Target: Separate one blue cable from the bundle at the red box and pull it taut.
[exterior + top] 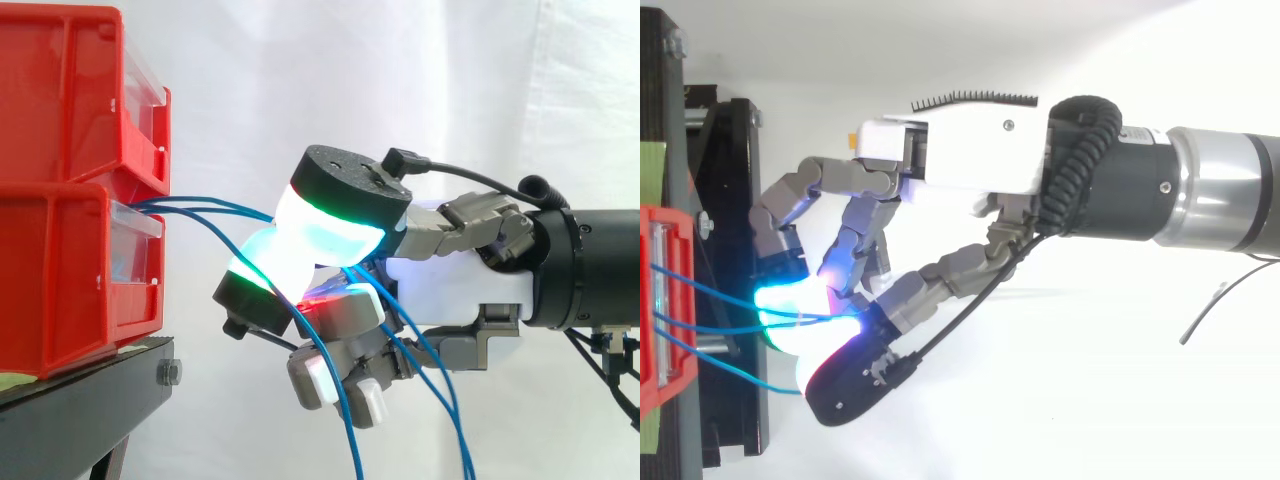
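Two thin blue cables, leaving the stacked red plastic bins at left, are pinched between the glowing pads of the curled robot hand, and a steady rightward pull is judged needed next to tauten them.

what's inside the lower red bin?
Seen: blue cables leaving at its clear front panel, pinched in the hand. The bin's red walls hide their ends and the rest inside.
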You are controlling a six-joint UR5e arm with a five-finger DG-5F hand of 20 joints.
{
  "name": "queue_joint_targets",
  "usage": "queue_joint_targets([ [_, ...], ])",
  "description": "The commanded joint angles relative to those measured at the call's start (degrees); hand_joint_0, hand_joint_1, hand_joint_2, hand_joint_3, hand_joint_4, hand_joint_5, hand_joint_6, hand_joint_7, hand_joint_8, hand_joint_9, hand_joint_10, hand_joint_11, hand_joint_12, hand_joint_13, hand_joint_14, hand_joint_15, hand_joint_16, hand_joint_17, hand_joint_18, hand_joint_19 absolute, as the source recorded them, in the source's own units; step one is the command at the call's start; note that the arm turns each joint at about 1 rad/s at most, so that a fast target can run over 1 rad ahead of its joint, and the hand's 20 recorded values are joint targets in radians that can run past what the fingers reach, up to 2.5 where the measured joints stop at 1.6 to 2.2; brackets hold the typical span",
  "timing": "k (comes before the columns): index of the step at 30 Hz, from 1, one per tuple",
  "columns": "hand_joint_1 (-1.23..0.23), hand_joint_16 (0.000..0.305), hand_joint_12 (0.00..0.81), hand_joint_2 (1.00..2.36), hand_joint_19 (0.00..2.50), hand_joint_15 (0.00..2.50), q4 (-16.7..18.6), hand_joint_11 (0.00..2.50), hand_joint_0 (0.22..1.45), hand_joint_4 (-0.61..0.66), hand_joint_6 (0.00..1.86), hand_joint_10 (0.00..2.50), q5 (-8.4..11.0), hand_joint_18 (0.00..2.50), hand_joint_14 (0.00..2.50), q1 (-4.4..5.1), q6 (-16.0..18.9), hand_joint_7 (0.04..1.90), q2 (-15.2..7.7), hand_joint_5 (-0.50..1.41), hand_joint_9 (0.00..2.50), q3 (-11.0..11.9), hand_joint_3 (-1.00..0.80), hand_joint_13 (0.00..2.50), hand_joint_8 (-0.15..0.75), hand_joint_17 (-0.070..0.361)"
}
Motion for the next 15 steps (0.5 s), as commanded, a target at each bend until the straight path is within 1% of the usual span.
queue_joint_targets([
  [1,-0.88,0.053,0.373,1.0,0.88,0.76,-1.81,1.28,0.68,0.13,0.9,0.03,0.03,0.96,0.03,0.04,-0.14,1.13,1.05,-0.18,1.13,0.0,-0.5,1.02,0.287,0.119],
  [2,-0.86,0.053,0.37,1.0,0.88,0.76,-1.98,1.29,0.64,0.13,0.9,0.02,0.03,0.95,0.03,0.04,-0.14,1.13,1.14,-0.18,1.15,0.0,-0.5,1.02,0.287,0.119],
  [4,-0.83,0.053,0.374,1.0,0.89,0.76,-2.34,1.3,0.61,0.13,0.9,0.02,0.03,0.96,0.03,0.04,-0.14,1.14,1.32,-0.18,1.15,0.0,-0.5,1.02,0.286,0.119],
  [6,-0.76,0.054,0.388,1.0,0.9,0.76,-2.6,1.3,0.57,0.14,0.9,0.02,0.03,0.97,0.03,0.04,-0.05,1.13,1.41,-0.18,1.16,0.0,-0.5,1.04,0.294,0.121],
  [10,-0.7,0.055,0.392,1.0,0.91,0.76,-2.69,1.29,0.55,0.14,0.9,0.02,0.03,0.98,0.03,0.13,0.03,1.13,1.32,-0.17,1.17,0.0,-0.5,1.05,0.298,0.124],
  [11,-0.68,0.056,0.391,1.0,0.91,0.76,-2.69,1.29,0.54,0.14,0.9,0.02,0.03,0.99,0.03,0.13,0.03,1.12,1.32,-0.17,1.18,0.0,-0.5,1.05,0.31,0.126],
  [15,-0.68,0.057,0.398,1.0,0.9,0.76,-2.69,1.29,0.53,0.15,0.89,0.02,0.03,0.99,0.03,0.13,-0.05,1.12,1.32,-0.17,1.18,0.0,-0.5,1.05,0.302,0.128],
])
